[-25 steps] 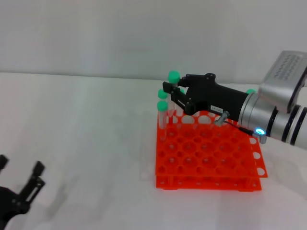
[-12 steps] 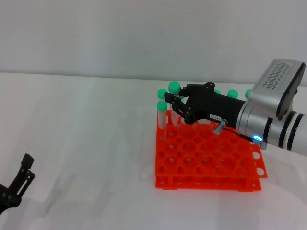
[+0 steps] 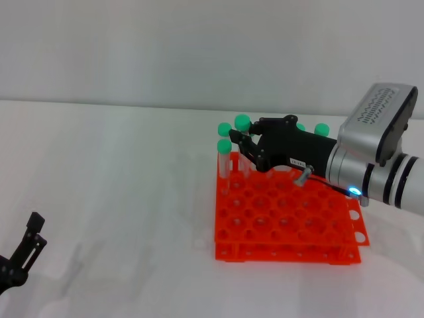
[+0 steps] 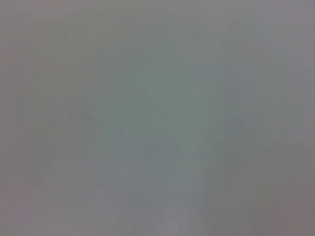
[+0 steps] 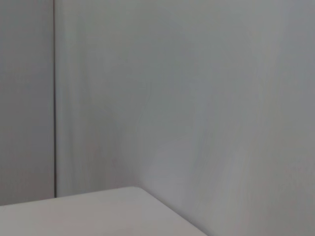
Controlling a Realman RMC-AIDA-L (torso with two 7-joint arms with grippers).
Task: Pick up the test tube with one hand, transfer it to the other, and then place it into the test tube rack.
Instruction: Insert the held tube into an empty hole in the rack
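Observation:
In the head view, the orange-red test tube rack (image 3: pixel 286 222) stands on the white table right of centre. My right gripper (image 3: pixel 242 143), on the arm with the blue light (image 3: pixel 357 192), reaches over the rack's far left corner. It is shut on the test tube (image 3: pixel 242 124), green cap up, whose lower end sits down among the rack's holes. My left gripper (image 3: pixel 26 248) is open and empty, low at the bottom left corner, far from the rack. Neither wrist view shows the tube or the rack.
Other green-capped tubes stand in the rack: two at the far left corner (image 3: pixel 224 147) and more along the back row (image 3: pixel 321 130), partly hidden behind my right gripper. The white table (image 3: pixel 119 199) spreads bare to the left of the rack.
My right gripper has lowered the tube into the rack's far left corner and now holds nearly still. My left gripper has drawn back toward the bottom left corner.

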